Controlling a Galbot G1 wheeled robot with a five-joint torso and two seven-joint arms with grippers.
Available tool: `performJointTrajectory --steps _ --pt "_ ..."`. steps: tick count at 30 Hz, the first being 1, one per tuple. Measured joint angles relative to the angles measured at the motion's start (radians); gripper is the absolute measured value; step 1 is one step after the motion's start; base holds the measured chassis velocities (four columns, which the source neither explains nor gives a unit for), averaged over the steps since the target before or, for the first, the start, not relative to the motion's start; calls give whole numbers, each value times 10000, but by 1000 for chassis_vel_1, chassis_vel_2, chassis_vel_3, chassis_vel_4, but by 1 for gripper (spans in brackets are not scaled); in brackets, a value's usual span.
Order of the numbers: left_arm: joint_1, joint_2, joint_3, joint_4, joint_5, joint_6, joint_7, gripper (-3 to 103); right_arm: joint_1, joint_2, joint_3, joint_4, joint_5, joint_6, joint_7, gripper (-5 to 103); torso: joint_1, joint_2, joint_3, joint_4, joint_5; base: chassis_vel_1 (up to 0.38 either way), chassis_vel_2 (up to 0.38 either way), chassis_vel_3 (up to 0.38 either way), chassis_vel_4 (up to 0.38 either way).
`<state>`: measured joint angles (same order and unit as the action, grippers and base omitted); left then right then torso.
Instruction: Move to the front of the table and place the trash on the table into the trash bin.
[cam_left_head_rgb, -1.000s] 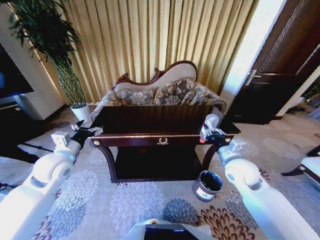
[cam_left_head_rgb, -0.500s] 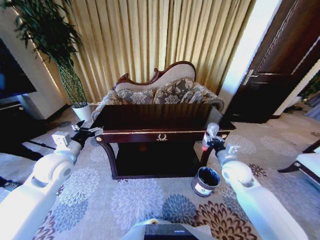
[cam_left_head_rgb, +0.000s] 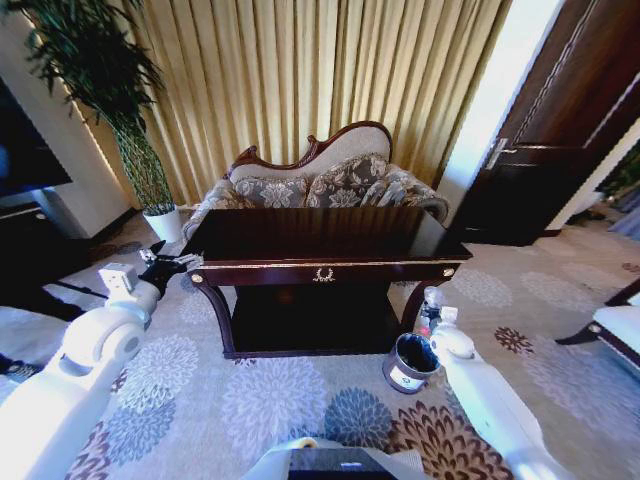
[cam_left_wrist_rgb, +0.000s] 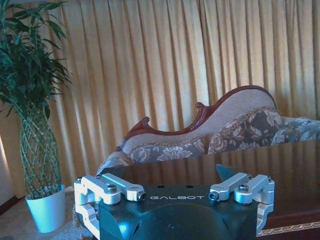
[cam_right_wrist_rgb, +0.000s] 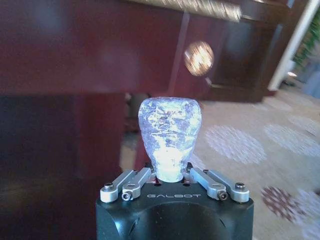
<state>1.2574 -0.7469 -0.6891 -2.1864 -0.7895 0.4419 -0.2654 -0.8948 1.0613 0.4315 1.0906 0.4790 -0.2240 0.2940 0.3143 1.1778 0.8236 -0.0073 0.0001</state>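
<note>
Right gripper (cam_right_wrist_rgb: 170, 176) pinches clear bottle (cam_right_wrist_rgb: 170, 135), just above trash bin (cam_left_head_rgb: 413, 362), at table's (cam_left_head_rgb: 320, 268) 4 o'clock. Bottle likely light, slick, crushable; grip low. Left gripper (cam_left_wrist_rgb: 175, 192) spread, idle.

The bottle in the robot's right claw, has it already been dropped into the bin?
No. The right gripper has its fingers clamped on the bottle, above the trash bin.

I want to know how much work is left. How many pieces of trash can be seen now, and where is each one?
1: a clear plastic bottle, held in the right gripper just above the trash bin, beside the table. The tabletop looks bare; more may already lie hidden inside the bin.
</note>
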Motion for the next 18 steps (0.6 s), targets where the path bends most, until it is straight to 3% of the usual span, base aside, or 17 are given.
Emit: performJointTrajectory --steps 6,11,13,16,18 --pt "-8 -43 135 -64 14 -38 17 100 712 345 99 -1867 -994 435 -3 19 -1 0 -1 -3 0 0 0 0 0" --pt "-18 -89 249 -136 35 -51 20 100 745 498 155 -1965 -1075 476 -2 41 -1 0 -1 -1 0 0 0 0 0" --pt "-18 -95 263 -146 38 -52 20 100 740 501 155 -1951 -1083 491 -2 41 -1 1 -2 -1 0 0 0 0 0" --pt "-12 -143 299 -180 45 -58 28 100 743 496 158 -1914 -1127 568 7 57 -3 1 -2 -3 -2 0 0 0 0" --pt "-4 -152 299 -194 46 -60 30 100 750 491 161 -1916 -1128 593 11 62 -3 1 -2 -2 -1 0 0 0 0"
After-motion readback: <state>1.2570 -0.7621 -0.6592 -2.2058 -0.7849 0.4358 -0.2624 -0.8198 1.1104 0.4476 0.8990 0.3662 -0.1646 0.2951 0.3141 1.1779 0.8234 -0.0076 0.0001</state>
